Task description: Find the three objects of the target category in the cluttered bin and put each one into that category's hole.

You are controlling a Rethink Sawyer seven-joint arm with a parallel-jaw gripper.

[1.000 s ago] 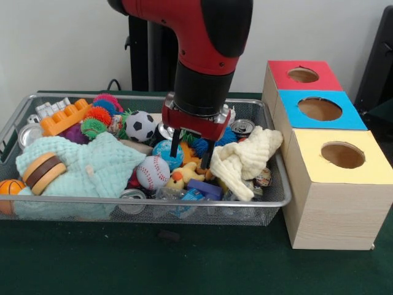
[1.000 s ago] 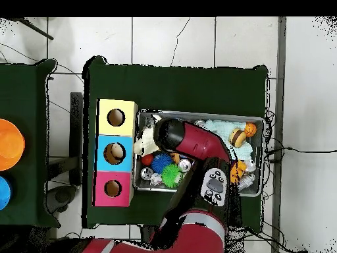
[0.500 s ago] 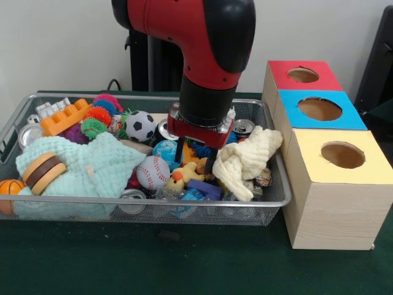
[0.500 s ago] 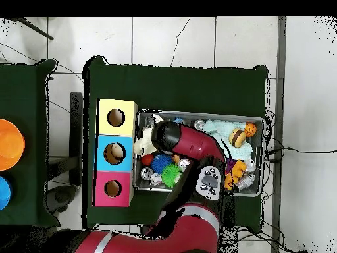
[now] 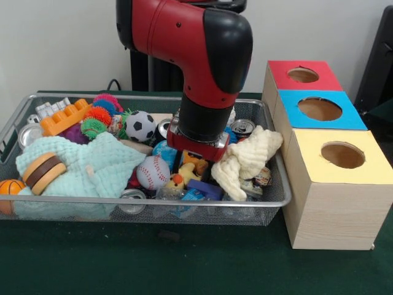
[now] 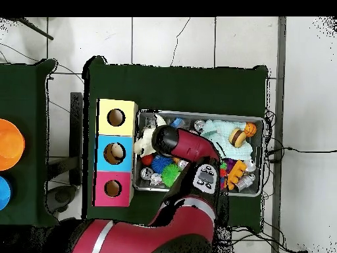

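Wire bin (image 5: 37, 200) on a green bench (image 5: 184, 264), crammed with toys. At its left end: small basketball (image 5: 8, 187), toy burger (image 5: 43, 170) on a mint cloth (image 5: 98, 169), orange block (image 5: 64, 118), spiky balls (image 5: 98, 114). Toward the middle: soccer ball (image 5: 140, 125), baseball (image 5: 152, 172). Red and black arm lowered into the bin's middle, gripper (image 5: 195, 161) sunk among a yellow duck (image 5: 184, 175) and clutter; fingers partly hidden, spread wide. Cream cloth (image 5: 249, 158) at the right end. Beside the bin, three wooden boxes with holes: red (image 5: 302, 75), blue (image 5: 319, 109), yellow (image 5: 342, 155).
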